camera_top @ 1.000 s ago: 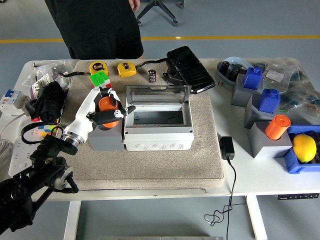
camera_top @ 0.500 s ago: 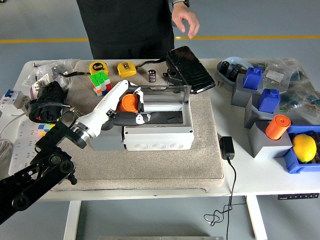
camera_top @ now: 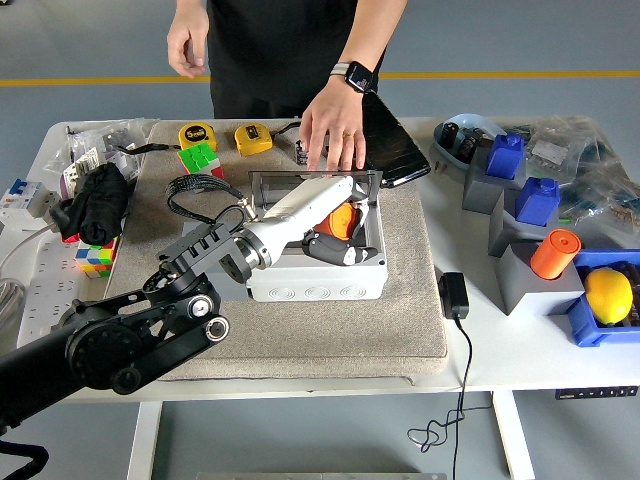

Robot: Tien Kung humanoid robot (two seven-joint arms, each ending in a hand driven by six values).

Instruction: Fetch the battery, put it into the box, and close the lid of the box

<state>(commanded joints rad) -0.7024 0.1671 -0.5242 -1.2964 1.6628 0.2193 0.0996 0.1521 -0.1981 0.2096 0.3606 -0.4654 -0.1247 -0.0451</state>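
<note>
Nearest the camera, the left arm (camera_top: pixel 120 340) is seen stretched in from the lower left corner, reaching up and to the right over the beige mat (camera_top: pixel 330 320). On that mat the grey box (camera_top: pixel 315 280) is set, its clear lid (camera_top: pixel 300 182) stood open at the far side. Over the open box the left hand (camera_top: pixel 325 215) is held, black and white fingers (camera_top: pixel 340 190) wrapped around the orange battery (camera_top: pixel 343 221), which is carried inside the box's opening, on its right half; whether it touches the floor of the box cannot be told. Just behind the lid a person's hand (camera_top: pixel 335 125) is laid down, fingers spread, beside a small dark cylinder (camera_top: pixel 303 152). A black case (camera_top: pixel 385 140) is partly covered by that wrist. Farther left, a yellow tape measure (camera_top: pixel 253 138) and a colour cube (camera_top: pixel 199 158) are lined along the mat's far edge. The person's other hand (camera_top: pixel 187 40) is hung loosely beyond the table
</note>
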